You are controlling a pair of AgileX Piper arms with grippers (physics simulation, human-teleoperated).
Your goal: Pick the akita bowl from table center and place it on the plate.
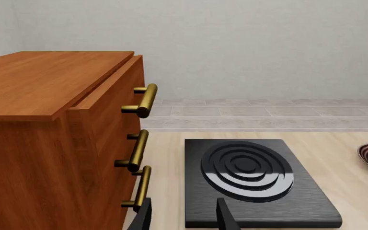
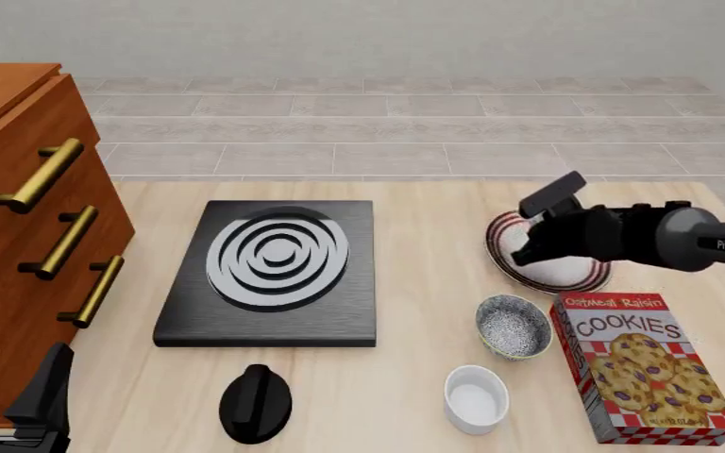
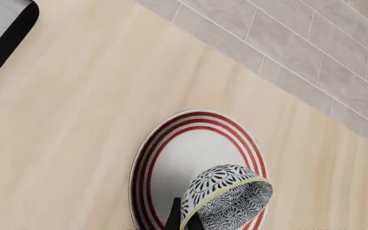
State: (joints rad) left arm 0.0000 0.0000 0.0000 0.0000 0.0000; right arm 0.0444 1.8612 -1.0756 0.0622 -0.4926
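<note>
The akita bowl (image 3: 225,194), black-and-white patterned with a yellowish rim, hangs tilted over the plate (image 3: 187,148), a white disc with dark-red rings. My right gripper (image 3: 184,219) is shut on the bowl's rim. In the front view the right gripper (image 2: 531,247) reaches over the plate (image 2: 501,236) at the table's right, and the arm hides the bowl. Whether the bowl touches the plate I cannot tell. My left gripper (image 2: 8,382) stands open and empty at the near left corner; its fingers (image 1: 225,215) point toward the stove plate.
A wooden drawer cabinet (image 2: 23,189) with brass handles fills the left. A black stove plate (image 2: 275,274) lies mid-table with a black knob (image 2: 256,401) in front. A speckled grey bowl (image 2: 514,326), a white bowl (image 2: 476,396) and a cookie box (image 2: 640,363) crowd the near right.
</note>
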